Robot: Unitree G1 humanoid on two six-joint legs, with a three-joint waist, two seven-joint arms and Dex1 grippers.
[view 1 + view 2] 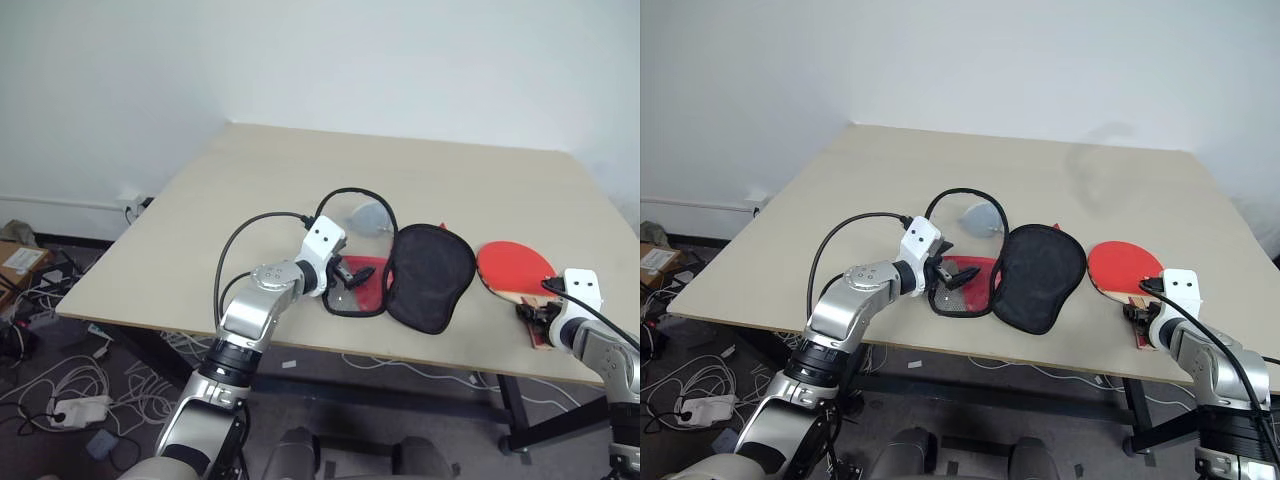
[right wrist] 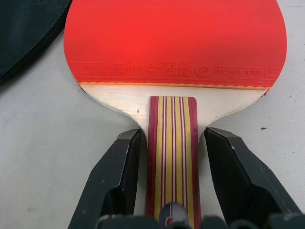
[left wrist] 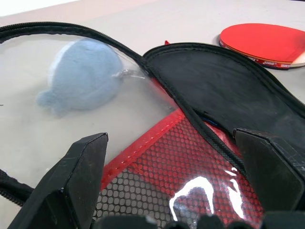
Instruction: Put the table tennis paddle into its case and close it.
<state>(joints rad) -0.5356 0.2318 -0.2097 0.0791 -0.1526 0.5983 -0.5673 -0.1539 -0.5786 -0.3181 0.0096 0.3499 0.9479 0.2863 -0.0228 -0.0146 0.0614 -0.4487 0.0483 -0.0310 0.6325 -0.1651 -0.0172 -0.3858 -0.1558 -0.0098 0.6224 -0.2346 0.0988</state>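
On the pale desk (image 1: 250, 190) the case (image 1: 420, 275) lies spread open, its black-lined half flopped out flat toward the paddle and its other half, with the clear panel and the red mesh, lying beside it. The left gripper (image 1: 345, 272) sits low over that clear and mesh half with its jaws spread wide, one finger (image 3: 78, 179) over the clear panel and the other by the black lining, holding nothing. Under the clear panel a small grey-blue soft toy (image 3: 81, 76) rests. The table tennis paddle (image 2: 174, 47) lies flat on the desk to the right of the case, near it but apart, red face up, its striped handle pointing toward the near edge. The right gripper (image 2: 174, 191) straddles that handle, its jaws partly closed with a finger close on each side, a thin gap showing on both sides, so it is not clamped on it.
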